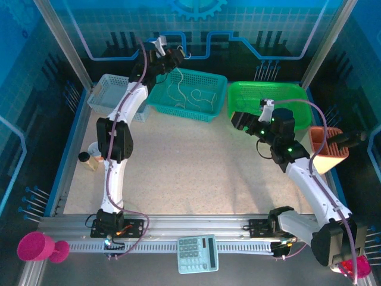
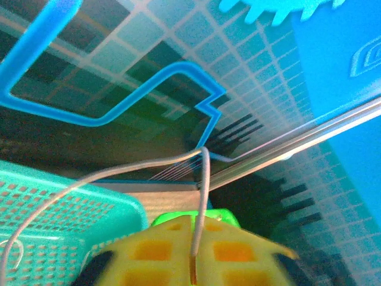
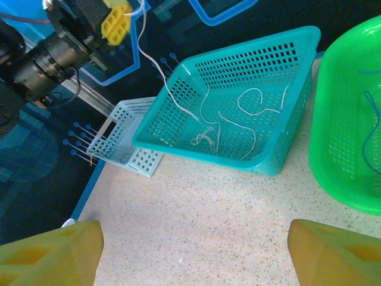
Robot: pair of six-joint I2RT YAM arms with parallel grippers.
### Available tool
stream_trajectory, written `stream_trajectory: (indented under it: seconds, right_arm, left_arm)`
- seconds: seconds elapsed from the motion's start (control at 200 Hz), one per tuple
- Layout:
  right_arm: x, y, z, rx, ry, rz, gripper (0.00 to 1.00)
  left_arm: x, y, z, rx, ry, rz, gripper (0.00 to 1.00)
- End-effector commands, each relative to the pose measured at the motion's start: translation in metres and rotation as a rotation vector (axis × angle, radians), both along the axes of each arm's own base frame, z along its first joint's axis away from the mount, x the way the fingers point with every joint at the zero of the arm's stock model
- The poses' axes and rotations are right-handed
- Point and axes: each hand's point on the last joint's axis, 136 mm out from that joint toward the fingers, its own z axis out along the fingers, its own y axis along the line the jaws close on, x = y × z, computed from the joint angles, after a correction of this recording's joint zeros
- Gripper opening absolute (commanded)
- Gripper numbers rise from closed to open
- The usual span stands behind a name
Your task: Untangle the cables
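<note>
L arm reaches toward 12 o'clock of the table [image 1: 196, 167], w/ the L gripper [image 1: 177, 56] raised above the far-left corner of the teal basket [image 1: 178, 110]. In the L wrist view the L gripper [image 2: 193, 250] has its yellow pads [image 2: 149, 253] nearly together, just a narrow seam, and one whitish held strand [image 2: 204, 179] is pinched in that seam. The strand climbs toward 12, bends over, then arcs down toward 8 o'clock past the teal basket [image 2: 53, 208].

R wrist view gives the same from across. The L gripper [image 3: 116, 21] sits at 11 o'clock, and the held strand [image 3: 156, 65] hangs from it over the rim into the teal basket [image 3: 280, 161].

Rest of the cables [image 1: 193, 95] lie loose on that basket's floor as curly whitish loops, some crossing. In the R wrist view the cables [image 3: 238, 116] spread over mid-basket, w/ a small tangled clump toward its 7 o'clock.

R gripper [image 1: 236, 122] hovers at approx 2 o'clock of the table, near the green basket [image 1: 286, 95]. In its own view the R gripper [image 3: 193, 238] stands wide. Its fingers [image 3: 47, 256] sit at 7 & 5 o'clock w/ only bare tabletop btwn. A thin blue strand [image 3: 370, 113] lies in the green basket [image 3: 333, 149].

Pale small basket [image 1: 110, 92] is at 10 o'clock, just beside the teal one. Orange holder [image 1: 326, 149] is at 3, calculator [image 1: 198, 253] at 6.
</note>
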Motion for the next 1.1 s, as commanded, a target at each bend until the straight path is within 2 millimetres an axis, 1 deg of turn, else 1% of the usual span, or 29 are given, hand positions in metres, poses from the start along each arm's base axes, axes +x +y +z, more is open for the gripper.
stream_trajectory:
  seconds: [0.0, 0.095, 0.11, 0.285, 0.415, 0.445, 0.475, 0.495, 0.52, 0.58, 0.615, 0.62, 0.65, 0.665, 0.67, 0.68, 0.695, 0.7, 0.715, 0.765, 0.82, 0.825, 0.845, 0.89, 0.895, 0.915, 0.945, 1.02, 1.095]
  right_arm:
    - [-0.005, -0.008, 0.002, -0.02, -0.007, -0.014, 0.82]
    - [-0.008, -0.01, 0.005, -0.024, -0.011, -0.017, 0.82]
    - [-0.008, -0.01, 0.005, -0.025, -0.011, -0.019, 0.82]
    - [-0.013, -0.014, 0.013, -0.037, -0.027, -0.026, 0.82]
    - [-0.016, -0.018, 0.01, -0.071, -0.02, -0.04, 0.84]
    - [-0.018, -0.02, 0.009, -0.083, -0.019, -0.045, 0.85]
    - [-0.018, -0.023, 0.008, -0.098, -0.017, -0.056, 0.89]
    - [-0.019, -0.025, 0.007, -0.109, -0.016, -0.063, 0.96]
    - [-0.02, -0.027, 0.005, -0.125, -0.014, -0.07, 1.0]
    - [-0.021, -0.033, 0.001, -0.165, -0.009, -0.088, 1.0]
    - [-0.022, -0.036, -0.003, -0.194, -0.001, -0.101, 1.0]
    - [-0.022, -0.037, -0.004, -0.197, 0.0, -0.103, 1.0]
    - [-0.022, -0.041, -0.007, -0.216, 0.005, -0.121, 1.0]
    - [-0.022, -0.043, -0.009, -0.225, 0.007, -0.129, 1.0]
    - [-0.022, -0.044, -0.009, -0.228, 0.008, -0.132, 1.0]
    - [-0.022, -0.045, -0.01, -0.233, 0.008, -0.137, 1.0]
    - [-0.022, -0.047, -0.012, -0.242, 0.01, -0.145, 1.0]
    - [-0.022, -0.047, -0.012, -0.245, 0.01, -0.146, 1.0]
    - [-0.022, -0.05, -0.014, -0.255, 0.012, -0.158, 1.0]
    - [-0.02, -0.057, -0.022, -0.28, 0.024, -0.199, 1.0]
    - [-0.019, -0.067, -0.031, -0.311, 0.035, -0.246, 1.0]
    - [-0.018, -0.067, -0.032, -0.314, 0.034, -0.249, 1.0]
    - [-0.018, -0.069, -0.035, -0.324, 0.03, -0.261, 1.0]
    - [-0.016, -0.075, -0.041, -0.343, 0.014, -0.294, 1.0]
    - [-0.016, -0.075, -0.041, -0.342, 0.014, -0.297, 1.0]
    - [-0.015, -0.078, -0.043, -0.346, 0.01, -0.315, 1.0]
    - [-0.014, -0.081, -0.047, -0.35, 0.006, -0.334, 1.0]
    - [-0.01, -0.09, -0.057, -0.356, 0.005, -0.395, 1.0]
    - [-0.007, -0.095, -0.064, -0.411, -0.005, -0.41, 1.0]
  left_arm:
    - [-0.015, -0.003, 0.003, 0.146, 0.002, -0.009, 0.55]
    - [-0.023, 0.003, 0.001, 0.263, 0.021, 0.027, 0.96]
    - [-0.024, 0.004, -0.001, 0.278, 0.028, 0.028, 0.99]
    - [-0.042, 0.021, 0.016, 0.397, 0.049, 0.082, 0.99]
    - [-0.062, 0.026, 0.036, 0.474, 0.01, 0.099, 0.99]
    - [-0.068, 0.025, 0.04, 0.499, -0.007, 0.096, 0.99]
    - [-0.075, 0.025, 0.045, 0.521, -0.024, 0.096, 0.99]
    - [-0.08, 0.025, 0.048, 0.536, -0.037, 0.095, 0.99]
    - [-0.087, 0.025, 0.051, 0.549, -0.05, 0.096, 0.99]
    - [-0.103, 0.027, 0.06, 0.57, -0.089, 0.101, 0.99]
    - [-0.114, 0.029, 0.06, 0.575, -0.101, 0.101, 0.99]
    - [-0.115, 0.029, 0.064, 0.572, -0.109, 0.105, 0.99]
    - [-0.123, 0.031, 0.06, 0.574, -0.112, 0.105, 0.99]
    - [-0.128, 0.033, 0.065, 0.57, -0.128, 0.11, 0.99]
    - [-0.129, 0.033, 0.061, 0.572, -0.122, 0.108, 0.99]
    - [-0.133, 0.035, 0.061, 0.574, -0.125, 0.109, 0.99]
    - [-0.138, 0.037, 0.062, 0.574, -0.133, 0.115, 0.99]
    - [-0.14, 0.038, 0.066, 0.572, -0.142, 0.121, 0.99]
    - [-0.144, 0.039, 0.061, 0.575, -0.137, 0.123, 0.99]
    - [-0.161, 0.048, 0.061, 0.577, -0.165, 0.147, 0.99]
    - [-0.178, 0.057, 0.055, 0.58, -0.179, 0.178, 0.99]
    - [-0.179, 0.058, 0.052, 0.582, -0.176, 0.178, 0.99]
    - [-0.186, 0.061, 0.051, 0.583, -0.187, 0.19, 0.99]
    - [-0.199, 0.069, 0.043, 0.591, -0.194, 0.215, 0.99]
    - [-0.201, 0.071, 0.045, 0.59, -0.201, 0.222, 0.99]
    - [-0.206, 0.074, 0.037, 0.596, -0.194, 0.232, 0.99]
    - [-0.214, 0.08, 0.035, 0.6, -0.207, 0.256, 0.99]
    - [-0.232, 0.095, 0.016, 0.631, -0.218, 0.302, 0.99]
    - [-0.25, 0.11, -0.001, 0.677, -0.24, 0.357, 0.99]
